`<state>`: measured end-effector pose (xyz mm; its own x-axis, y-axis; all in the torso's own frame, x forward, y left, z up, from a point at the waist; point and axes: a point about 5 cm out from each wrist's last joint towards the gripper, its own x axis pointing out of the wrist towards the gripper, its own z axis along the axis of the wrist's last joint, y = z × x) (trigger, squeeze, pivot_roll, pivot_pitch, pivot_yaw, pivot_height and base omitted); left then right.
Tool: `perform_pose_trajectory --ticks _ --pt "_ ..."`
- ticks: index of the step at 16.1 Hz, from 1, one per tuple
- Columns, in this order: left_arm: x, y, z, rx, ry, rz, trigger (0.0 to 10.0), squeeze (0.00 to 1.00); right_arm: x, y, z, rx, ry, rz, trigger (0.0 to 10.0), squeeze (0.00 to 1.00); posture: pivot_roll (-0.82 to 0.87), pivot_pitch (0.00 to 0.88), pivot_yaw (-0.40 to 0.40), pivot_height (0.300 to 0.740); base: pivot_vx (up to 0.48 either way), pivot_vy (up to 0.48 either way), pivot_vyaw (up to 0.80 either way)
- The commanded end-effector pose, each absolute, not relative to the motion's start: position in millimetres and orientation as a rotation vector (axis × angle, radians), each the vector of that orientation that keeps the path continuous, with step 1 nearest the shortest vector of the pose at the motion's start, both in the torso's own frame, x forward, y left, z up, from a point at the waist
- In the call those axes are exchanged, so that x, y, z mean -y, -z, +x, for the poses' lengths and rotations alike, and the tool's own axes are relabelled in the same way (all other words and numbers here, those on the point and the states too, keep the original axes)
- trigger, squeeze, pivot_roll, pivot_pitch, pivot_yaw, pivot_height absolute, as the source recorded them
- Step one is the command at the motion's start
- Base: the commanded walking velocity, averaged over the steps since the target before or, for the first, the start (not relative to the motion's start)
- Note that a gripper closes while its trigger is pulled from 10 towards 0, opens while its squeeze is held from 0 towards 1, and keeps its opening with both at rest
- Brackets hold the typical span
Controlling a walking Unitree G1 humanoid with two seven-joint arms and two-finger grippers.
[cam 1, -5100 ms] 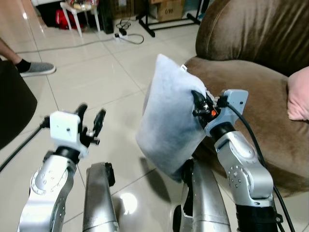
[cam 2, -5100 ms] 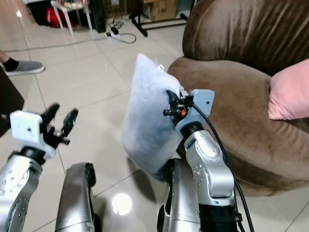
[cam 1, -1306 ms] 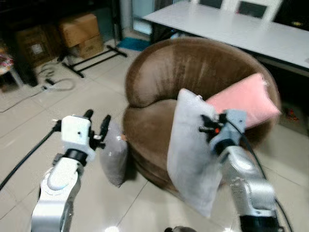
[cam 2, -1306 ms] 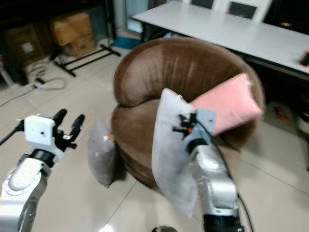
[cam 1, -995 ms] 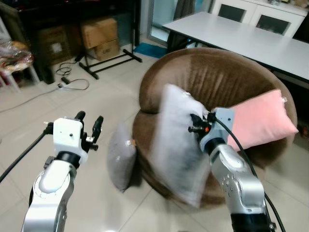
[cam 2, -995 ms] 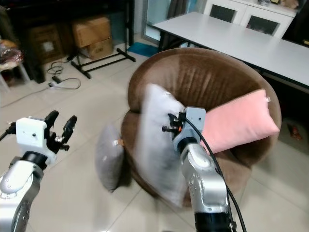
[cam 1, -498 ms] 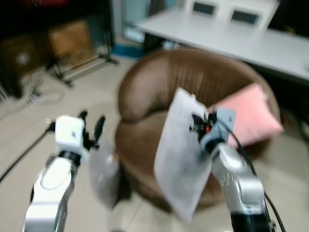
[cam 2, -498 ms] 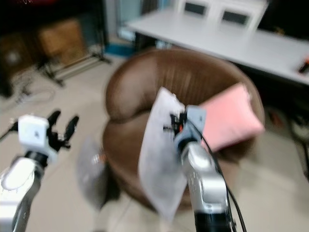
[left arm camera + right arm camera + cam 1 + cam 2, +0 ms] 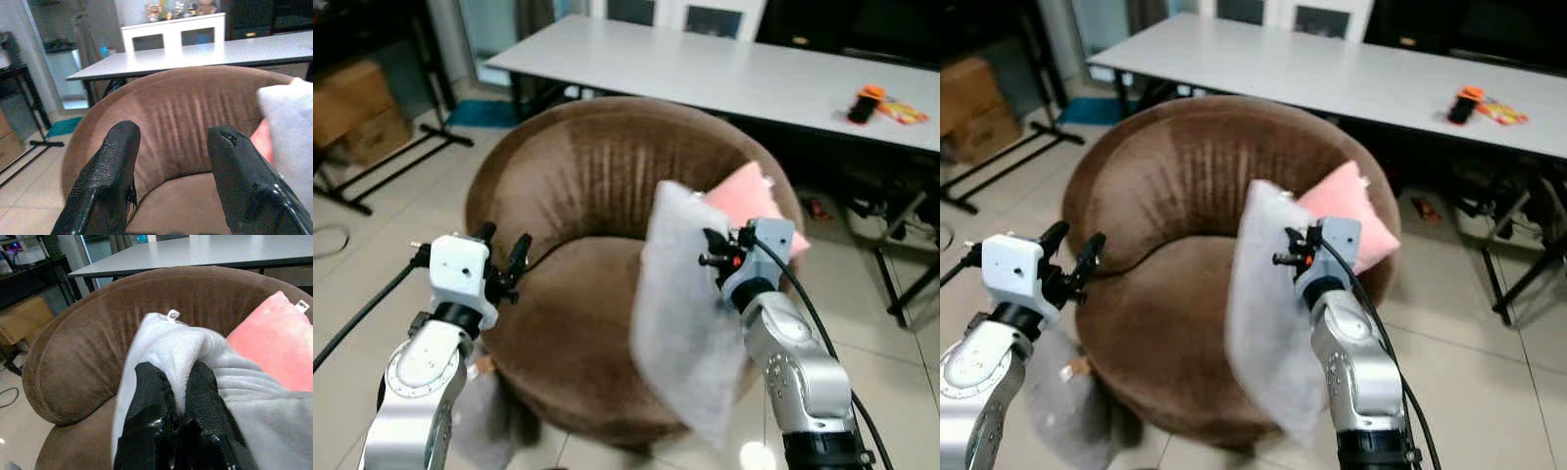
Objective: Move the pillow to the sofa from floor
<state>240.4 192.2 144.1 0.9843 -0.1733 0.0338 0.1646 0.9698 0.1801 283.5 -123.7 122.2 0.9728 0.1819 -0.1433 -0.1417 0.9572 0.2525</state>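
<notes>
Left eye view: right pincer (image 9: 712,248) grips grey pillow (image 9: 680,318) over brown sofa (image 9: 578,294); left pincer (image 9: 504,259) open.

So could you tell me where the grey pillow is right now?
The grey pillow hangs from the right gripper, over the brown sofa, just in front of the pink cushion.

Behind the seat you see a long white table (image 9: 724,69) with a small orange object (image 9: 865,101) near its right end. A pink cushion (image 9: 1347,220) leans against the backrest. A darker grey cushion (image 9: 1062,401) lies on the tiled floor (image 9: 1489,323), and cardboard boxes (image 9: 347,103) stand at the left.
</notes>
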Motion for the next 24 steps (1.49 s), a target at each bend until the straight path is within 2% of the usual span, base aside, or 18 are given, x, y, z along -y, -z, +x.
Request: perform_pose_trajectory --ticks 1,3,9,13,17,19,22,24 --pt "-186 -144 239 0.048 0.195 0.173 10.0 0.00 122 -141 285 -0.084 -0.236 0.263 10.0 0.00 0.03 0.000 -0.030 0.740 0.292 0.000 0.00" --pt "-186 -143 238 0.045 0.196 0.175 10.0 0.00 113 -147 283 -0.072 -0.352 0.278 10.0 0.00 0.03 0.000 -0.033 0.740 0.281 0.000 0.00" --pt "-188 -143 232 0.034 0.200 0.185 10.0 0.00 103 -159 287 -0.052 -0.430 0.340 10.0 0.00 0.05 0.000 -0.041 0.740 0.281 0.000 0.00" --pt "-192 -140 225 -0.017 0.291 0.196 10.0 0.00 81 -166 291 -0.084 -0.525 0.377 10.0 0.00 0.05 0.000 -0.032 0.740 0.000 0.000 0.00" --pt "-191 -132 212 -0.122 0.440 0.225 10.0 0.00 50 -161 301 -0.230 -0.583 0.445 10.0 0.00 0.06 0.000 -0.023 0.740 0.000 0.000 0.00" --pt "-192 -129 206 -0.167 0.483 0.230 10.0 0.00 40 -155 314 -0.306 -0.543 0.613 10.0 0.00 0.06 0.000 -0.020 0.740 0.000 0.000 0.00" --pt "-192 -129 204 -0.185 0.512 0.234 10.0 0.00 52 -150 338 -0.279 -0.406 0.680 10.0 0.00 0.07 0.000 -0.019 0.740 0.000 0.000 0.00" --pt "-190 -126 200 -0.230 0.575 0.227 10.0 0.00 74 -137 357 -0.259 -0.278 0.705 10.0 0.00 0.08 0.000 -0.024 0.740 0.000 0.000 0.00"
